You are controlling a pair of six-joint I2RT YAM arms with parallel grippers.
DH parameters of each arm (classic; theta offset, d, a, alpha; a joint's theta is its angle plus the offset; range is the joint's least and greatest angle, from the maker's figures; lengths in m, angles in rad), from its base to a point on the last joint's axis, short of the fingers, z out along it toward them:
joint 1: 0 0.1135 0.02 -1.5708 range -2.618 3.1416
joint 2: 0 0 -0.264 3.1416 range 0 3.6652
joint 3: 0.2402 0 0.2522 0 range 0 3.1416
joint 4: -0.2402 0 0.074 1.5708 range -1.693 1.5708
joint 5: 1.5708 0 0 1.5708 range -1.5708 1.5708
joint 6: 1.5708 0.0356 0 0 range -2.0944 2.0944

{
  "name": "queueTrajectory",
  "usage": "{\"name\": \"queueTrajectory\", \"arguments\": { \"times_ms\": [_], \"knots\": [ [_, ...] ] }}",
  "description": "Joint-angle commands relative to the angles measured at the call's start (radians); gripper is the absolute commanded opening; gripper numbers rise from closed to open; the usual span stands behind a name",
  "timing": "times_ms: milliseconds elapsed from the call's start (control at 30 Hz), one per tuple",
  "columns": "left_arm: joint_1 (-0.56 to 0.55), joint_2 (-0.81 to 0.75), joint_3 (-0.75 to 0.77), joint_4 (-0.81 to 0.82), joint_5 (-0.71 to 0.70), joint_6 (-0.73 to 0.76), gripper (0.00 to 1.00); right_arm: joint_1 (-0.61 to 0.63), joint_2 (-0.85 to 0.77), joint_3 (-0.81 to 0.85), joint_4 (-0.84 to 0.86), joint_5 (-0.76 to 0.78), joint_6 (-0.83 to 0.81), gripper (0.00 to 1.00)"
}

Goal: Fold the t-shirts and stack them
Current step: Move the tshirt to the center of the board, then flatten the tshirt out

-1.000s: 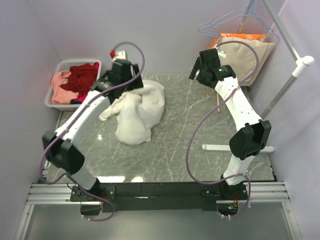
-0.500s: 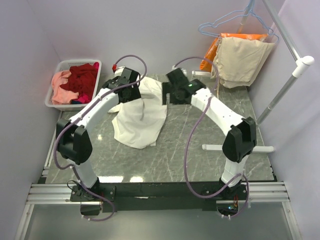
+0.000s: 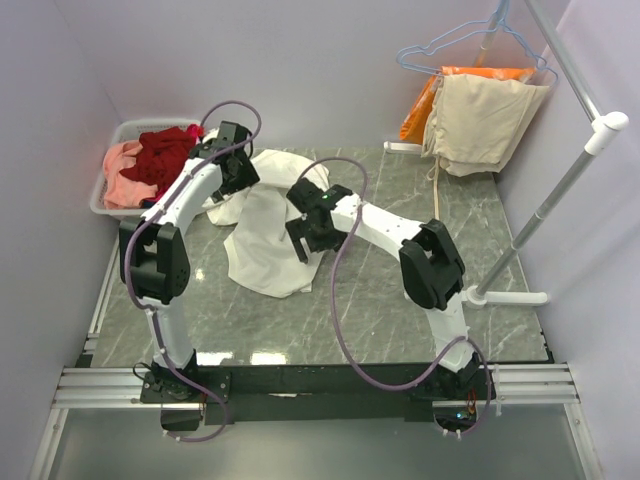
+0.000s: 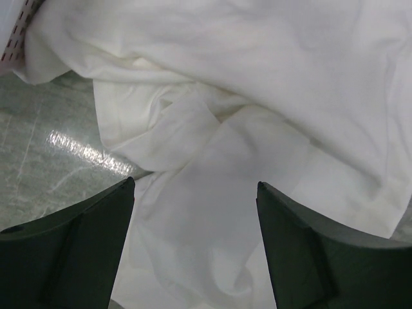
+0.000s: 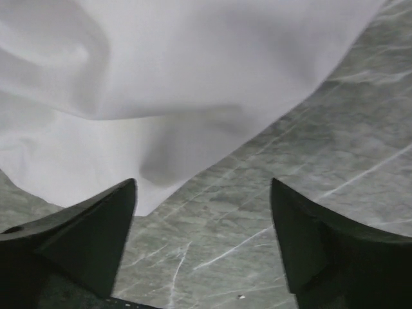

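Observation:
The white t-shirt (image 3: 262,235) lies crumpled and partly spread on the grey marble table (image 3: 400,320); no print shows. My left gripper (image 3: 233,170) is open and empty just above the shirt's back-left folds, which fill the left wrist view (image 4: 212,129) between the gripper's (image 4: 195,187) fingers. My right gripper (image 3: 308,232) is open and empty at the shirt's right edge; in the right wrist view the gripper (image 5: 203,190) is over bare table, with the shirt's hem (image 5: 161,90) just beyond. Dark red (image 3: 165,152) and salmon pink (image 3: 120,172) t-shirts lie in a white basket (image 3: 103,205) at the back left.
A beige cloth (image 3: 482,120) and an orange cloth (image 3: 418,112) hang on a rack at the back right, with a blue wire hanger (image 3: 450,45) above. The rack's pole (image 3: 560,190) and white foot (image 3: 510,297) stand at the right.
The right arm swung from the back right to the shirt's right edge. The left gripper lowered toward the shirt, which now lies flatter.

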Motion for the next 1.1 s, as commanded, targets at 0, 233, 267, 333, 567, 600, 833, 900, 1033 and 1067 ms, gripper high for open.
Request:
{"name": "queueTrajectory", "arguments": {
  "times_ms": [0,233,267,333,567,600,833,900,1033,1067],
  "knots": [
    [0.019,0.028,0.078,0.0,0.05,0.03,0.82,0.015,0.045,0.094,-0.05,-0.04,0.001,0.83],
    [0.064,0.037,0.094,0.017,0.087,0.059,0.83,0.016,0.067,0.091,-0.039,-0.056,0.031,0.43],
    [0.067,0.039,0.097,0.017,0.088,0.062,0.83,0.016,0.067,0.086,-0.036,-0.07,0.036,0.43],
    [0.076,0.04,0.098,0.017,0.094,0.069,0.83,0.016,0.073,0.077,-0.032,-0.075,0.048,0.46],
    [0.087,0.048,0.097,0.028,0.122,0.079,0.83,0.016,0.105,0.057,-0.013,-0.116,0.065,0.56],
    [0.087,0.051,0.098,0.028,0.123,0.08,0.83,0.016,0.116,0.059,-0.01,-0.121,0.067,0.53],
    [0.087,0.059,0.089,0.036,0.137,0.097,0.83,0.015,0.152,0.065,-0.03,-0.121,0.077,0.18],
    [0.087,0.057,0.085,0.039,0.142,0.099,0.83,0.015,0.149,0.062,-0.047,-0.084,0.086,0.11],
    [0.087,0.06,0.08,0.043,0.148,0.103,0.83,-0.001,0.127,0.052,-0.092,0.02,0.128,0.0],
    [0.087,0.059,0.075,0.045,0.148,0.105,0.83,-0.007,0.109,0.033,-0.095,0.043,0.14,0.0]
  ]
}}
